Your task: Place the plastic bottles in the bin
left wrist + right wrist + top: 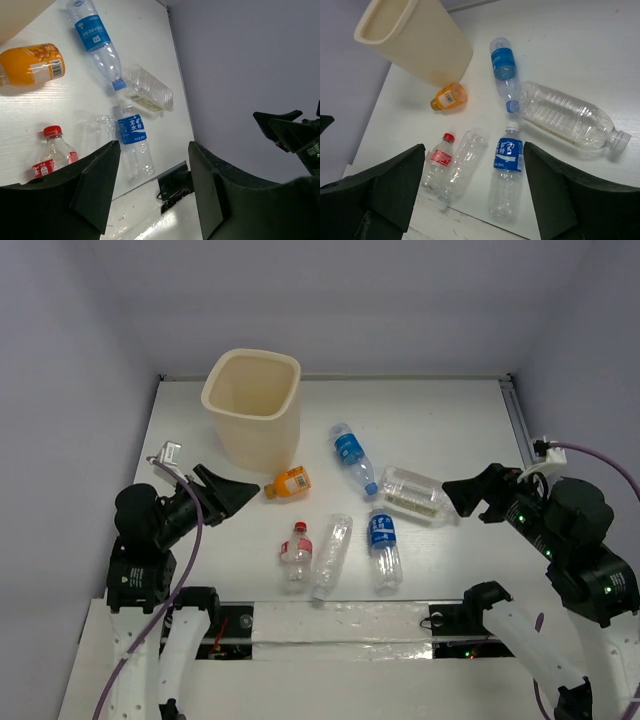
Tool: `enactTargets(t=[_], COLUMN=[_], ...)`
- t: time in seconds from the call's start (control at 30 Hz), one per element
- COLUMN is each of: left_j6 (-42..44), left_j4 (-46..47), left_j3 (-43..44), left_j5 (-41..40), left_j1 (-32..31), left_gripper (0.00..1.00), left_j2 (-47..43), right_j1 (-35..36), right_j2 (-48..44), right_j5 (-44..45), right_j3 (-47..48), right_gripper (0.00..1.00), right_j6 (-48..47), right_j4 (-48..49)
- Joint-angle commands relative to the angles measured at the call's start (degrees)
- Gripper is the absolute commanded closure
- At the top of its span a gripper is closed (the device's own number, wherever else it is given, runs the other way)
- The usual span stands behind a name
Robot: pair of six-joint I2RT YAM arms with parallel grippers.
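Observation:
The cream bin [253, 405] stands upright at the back left and also shows in the right wrist view [415, 40]. Six bottles lie on the table: an orange one [288, 483] by the bin's base, a blue-labelled one [352, 456], a wide ribbed clear one [413, 494], a second blue-labelled one [383, 546], a plain slender one [331, 554] and a red-capped one [296, 554]. My left gripper [240, 490] is open and empty, left of the orange bottle. My right gripper [462, 492] is open and empty, right of the ribbed bottle.
The table's front edge has a taped strip [340, 621] with cables [440, 620] below it. Lilac walls [60, 390] enclose the table on the left, back and right. A metal rail [517, 420] runs along the right edge.

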Motion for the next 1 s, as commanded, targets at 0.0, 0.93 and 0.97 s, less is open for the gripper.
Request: enactTargets(t=[0.0, 0.93, 0.97], left_j6=[0.3, -7.7, -7.9], left_j4=[2.6, -10.7, -10.6], left_j3=[1.3, 0.4, -0.3], left_j5=[1.9, -42.5, -42.2], left_j1=[0.1, -47.7, -47.7], left_gripper=[0.46, 0.54, 0.45], left_j2=[2.0, 22.3, 22.4], right_j1=[-0.4, 3.7, 3.7], right_j2=[-0.3, 6.3, 5.9], right_j5=[-1.2, -7.9, -7.7], right_j3=[-2.4, -18.6, -19.2], right_gripper=[0.16, 0.92, 0.82], right_j6=[1.9, 1.9, 1.9], right_j4=[2.6, 6.3, 6.0])
